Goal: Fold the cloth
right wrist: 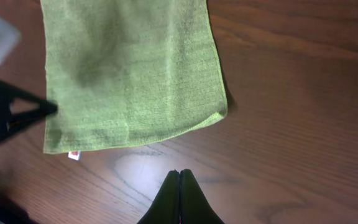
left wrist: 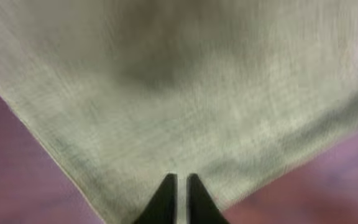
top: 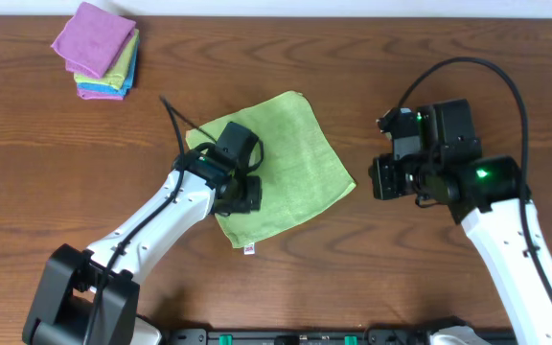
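A green cloth [top: 281, 163] lies flat on the wooden table, turned like a diamond, with a small white tag [top: 249, 249] at its near corner. My left gripper [top: 245, 195] is in the air above the cloth's left part. In the left wrist view its fingers [left wrist: 179, 180] are closed to a narrow slit with nothing between them. The right wrist view shows the cloth [right wrist: 129, 74] and the left gripper [right wrist: 48, 110] above it. My right gripper [right wrist: 179, 173] is shut and empty over bare wood, to the right of the cloth [top: 381, 179].
A stack of folded cloths [top: 99, 57], purple on top with green and blue below, sits at the far left of the table. Bare wood [top: 448, 77] surrounds the green cloth.
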